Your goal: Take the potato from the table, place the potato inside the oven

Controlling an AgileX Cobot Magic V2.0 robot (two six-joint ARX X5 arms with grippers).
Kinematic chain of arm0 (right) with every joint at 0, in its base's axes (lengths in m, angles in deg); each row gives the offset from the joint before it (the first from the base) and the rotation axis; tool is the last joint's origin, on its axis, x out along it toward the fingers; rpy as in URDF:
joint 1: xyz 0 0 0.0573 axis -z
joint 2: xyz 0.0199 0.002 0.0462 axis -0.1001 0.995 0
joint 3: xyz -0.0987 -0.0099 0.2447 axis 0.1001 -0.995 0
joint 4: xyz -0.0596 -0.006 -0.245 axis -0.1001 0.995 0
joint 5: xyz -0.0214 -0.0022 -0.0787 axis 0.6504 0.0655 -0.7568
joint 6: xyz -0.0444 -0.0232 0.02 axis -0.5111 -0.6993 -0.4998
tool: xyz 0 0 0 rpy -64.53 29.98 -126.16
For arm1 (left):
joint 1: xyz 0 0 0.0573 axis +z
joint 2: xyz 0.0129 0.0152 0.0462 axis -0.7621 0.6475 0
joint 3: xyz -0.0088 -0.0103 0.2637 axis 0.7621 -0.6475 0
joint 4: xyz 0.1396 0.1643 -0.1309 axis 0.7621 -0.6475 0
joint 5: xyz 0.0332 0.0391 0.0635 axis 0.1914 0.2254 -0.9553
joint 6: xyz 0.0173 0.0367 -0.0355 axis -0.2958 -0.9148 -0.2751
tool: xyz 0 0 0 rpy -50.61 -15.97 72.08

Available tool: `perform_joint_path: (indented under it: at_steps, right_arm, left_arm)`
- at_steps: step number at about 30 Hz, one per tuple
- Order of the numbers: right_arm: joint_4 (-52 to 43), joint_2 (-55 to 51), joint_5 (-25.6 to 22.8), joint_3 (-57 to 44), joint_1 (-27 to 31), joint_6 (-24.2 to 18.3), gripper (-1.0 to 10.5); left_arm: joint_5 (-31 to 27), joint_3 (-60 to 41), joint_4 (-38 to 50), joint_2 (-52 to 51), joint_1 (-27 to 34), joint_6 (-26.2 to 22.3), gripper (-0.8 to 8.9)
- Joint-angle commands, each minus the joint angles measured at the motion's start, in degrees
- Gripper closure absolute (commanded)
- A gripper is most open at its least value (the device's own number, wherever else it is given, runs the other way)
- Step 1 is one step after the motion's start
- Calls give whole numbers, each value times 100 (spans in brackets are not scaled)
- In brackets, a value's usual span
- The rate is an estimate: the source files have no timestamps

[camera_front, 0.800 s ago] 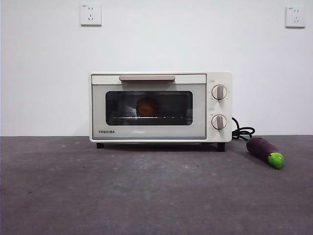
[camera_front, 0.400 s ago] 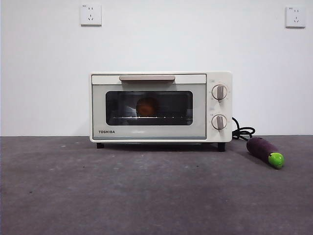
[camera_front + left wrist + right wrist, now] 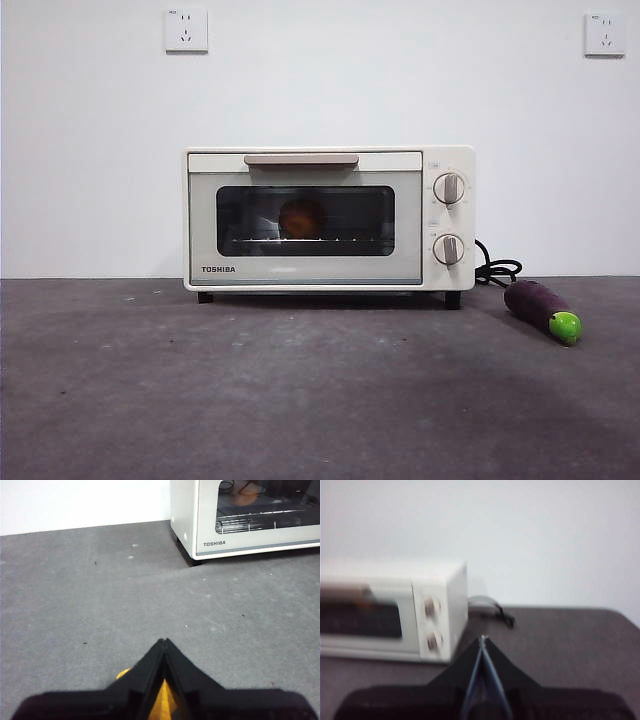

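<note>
The potato (image 3: pixel 300 218) sits on the rack behind the shut glass door, centre frame, inside the oven (image 3: pixel 328 219) — task apparently done. The left gripper (image 3: pixel 164 642) and right gripper (image 3: pixel 482 639) have jaws pressed together, empty. Best practice now — both arms stay clear of the handle.

So the potato (image 3: pixel 301 218) is sitting inside the oven (image 3: pixel 328 219), a rounded orange-brown lump on the wire rack, showing dimly through the dark glass a bit left of the window's middle. The oven is a small cream-white Toshiba box in the center of the frame, door shut, beige bar handle along the top, two round knobs stacked on its right side. It stands on the table (image 3: pixel 300 390), a dark grey mottled surface filling the lower part of the frame.
</note>
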State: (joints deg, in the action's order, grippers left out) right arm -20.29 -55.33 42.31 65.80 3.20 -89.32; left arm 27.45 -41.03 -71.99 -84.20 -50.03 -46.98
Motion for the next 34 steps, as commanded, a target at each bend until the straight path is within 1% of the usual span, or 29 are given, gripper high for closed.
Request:
perform_joint_path:
  at_steps: [1,6,10,15,23,30,34]
  right_arm:
    - [-55,-308,42,-404,61,-243,945]
    - [-168,-852,48,-951,350,-190,945]
    - [-175,-1128,44,-1246,570,61,945]
    - [-151,-1217,48,-1545,590,387,945]
    - [184,-1217,50,-1545,592,387,945]
    - [925,-1217,42,-1545,590,380,945]
    - [918,-1217,42,-1545,590,431,945]
  left_arm:
    - [2,-52,44,22,20,13,818]
    - [2,-52,44,57,20,13,818]
    - [2,-52,44,57,20,13,818]
    - [2,-52,44,66,20,13,818]
    - [2,-52,44,68,20,13,818]
    - [2,-52,44,68,20,13,817]
    - [2,-52,44,68,20,13,818]
